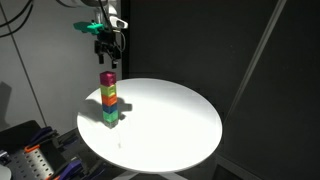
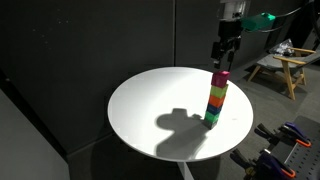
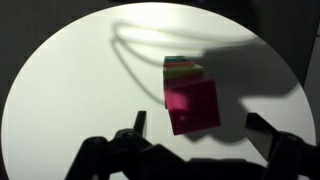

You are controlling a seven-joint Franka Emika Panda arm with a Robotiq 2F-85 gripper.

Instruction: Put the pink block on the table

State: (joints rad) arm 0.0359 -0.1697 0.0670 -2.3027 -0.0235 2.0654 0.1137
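The pink block (image 1: pixel 107 77) (image 2: pixel 219 76) tops a stack of coloured cubes (image 1: pixel 109 100) (image 2: pixel 216 103) on the round white table (image 1: pixel 170 125) (image 2: pixel 150 110). My gripper (image 1: pixel 106 55) (image 2: pixel 224 58) hangs just above the pink block in both exterior views, open and empty. Seen from the wrist, the pink block (image 3: pixel 192 106) lies below between the spread fingers (image 3: pixel 138 122), and edges of the lower cubes (image 3: pixel 180 66) peek out behind it. My gripper (image 3: pixel 200 128) touches nothing.
Dark wall panels stand behind the table. A wooden armchair (image 2: pixel 282 68) sits at the far side in an exterior view. Clutter of tools (image 1: pixel 40 160) (image 2: pixel 285 140) lies beside the table. The stack stands near the tabletop's edge.
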